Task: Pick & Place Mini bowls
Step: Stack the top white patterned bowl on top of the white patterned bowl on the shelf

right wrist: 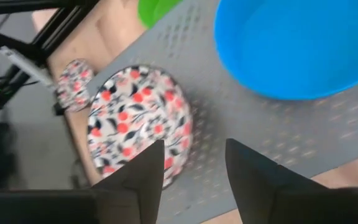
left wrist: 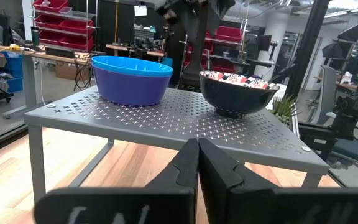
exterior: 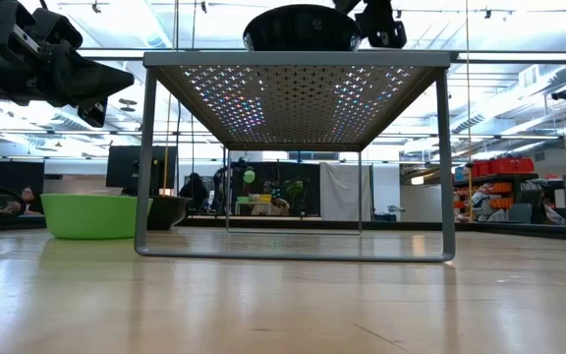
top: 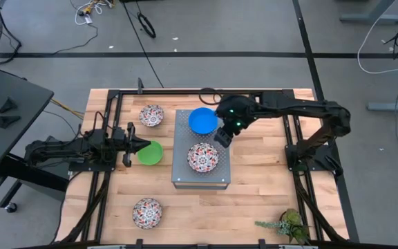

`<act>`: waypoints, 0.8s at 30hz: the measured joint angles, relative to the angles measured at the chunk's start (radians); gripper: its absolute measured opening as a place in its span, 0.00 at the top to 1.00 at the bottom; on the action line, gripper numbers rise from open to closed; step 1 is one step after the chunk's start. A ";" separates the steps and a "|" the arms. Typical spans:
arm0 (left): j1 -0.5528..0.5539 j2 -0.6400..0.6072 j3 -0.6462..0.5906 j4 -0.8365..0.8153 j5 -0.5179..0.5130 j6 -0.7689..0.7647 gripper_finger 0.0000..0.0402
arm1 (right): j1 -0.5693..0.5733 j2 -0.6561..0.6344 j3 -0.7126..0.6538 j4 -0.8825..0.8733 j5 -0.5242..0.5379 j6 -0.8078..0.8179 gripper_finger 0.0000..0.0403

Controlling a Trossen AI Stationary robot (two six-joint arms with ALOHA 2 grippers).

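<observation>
A grey perforated metal stand (top: 185, 173) sits mid-table. On its top rest a bright blue bowl (top: 202, 120) at the far end and a floral bowl (top: 203, 158) nearer. My right gripper (right wrist: 194, 165) hangs open above the stand beside both bowls, slanting down, with nothing between its fingers. A green bowl (top: 152, 155) rests on the table left of the stand. My left gripper (top: 138, 146) is shut and points level toward the stand, above the green bowl's left rim (exterior: 91, 202). Two more floral bowls lie on the table, one far left (top: 151, 115) and one near (top: 147, 212).
Black frame rails (top: 112, 111) run along the table's left, right and far sides. A small plant (top: 285, 223) stands at the near right corner. Bare wood lies near the front edge, right of the near floral bowl.
</observation>
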 joint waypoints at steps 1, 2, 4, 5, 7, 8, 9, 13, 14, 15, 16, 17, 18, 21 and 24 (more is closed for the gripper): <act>0.000 0.000 0.000 0.000 0.000 0.000 0.97 | 0.008 -0.011 0.000 0.000 0.036 -0.014 0.59; 0.000 0.000 0.000 0.000 0.000 0.000 0.97 | 0.016 -0.022 0.000 0.000 0.075 -0.029 0.60; 0.000 0.000 0.000 0.000 0.000 0.000 0.97 | 0.032 -0.042 0.000 0.000 0.141 -0.057 0.61; 0.000 0.000 0.000 0.000 0.000 0.000 0.97 | 0.040 -0.053 0.000 0.001 0.167 -0.074 0.62; 0.000 0.000 0.000 0.000 0.000 0.000 0.97 | 0.054 -0.074 0.000 0.005 0.202 -0.111 0.64; 0.000 0.000 0.000 0.000 0.000 0.000 0.97 | 0.060 -0.085 0.000 0.005 0.210 -0.132 0.65; 0.000 0.000 0.000 0.000 0.000 0.000 0.97 | 0.065 -0.097 0.000 0.005 0.212 -0.152 0.66; 0.000 0.000 0.000 0.000 0.000 0.000 0.97 | 0.087 -0.143 0.000 0.005 0.215 -0.213 0.70; 0.000 0.000 0.000 0.000 0.000 0.000 0.97 | 0.090 -0.155 0.000 0.004 0.215 -0.223 0.71; 0.000 0.000 0.000 0.000 0.000 0.000 0.97 | 0.094 -0.171 0.000 0.002 0.224 -0.233 0.72; 0.000 0.000 0.000 0.000 0.000 0.000 0.97 | 0.097 -0.185 0.000 0.000 0.236 -0.241 0.73; 0.000 0.000 0.000 0.000 0.000 0.000 0.97 | 0.102 -0.200 0.000 -0.001 0.256 -0.249 0.74; 0.000 0.000 0.000 0.000 0.000 0.000 0.97 | 0.105 -0.215 0.000 -0.001 0.280 -0.257 0.76; 0.000 0.000 0.000 0.000 0.000 0.000 0.97 | 0.111 -0.257 0.000 -0.002 0.346 -0.294 0.80; 0.000 0.000 0.000 0.000 0.000 0.000 0.97 | 0.111 -0.292 0.000 -0.002 0.401 -0.330 0.85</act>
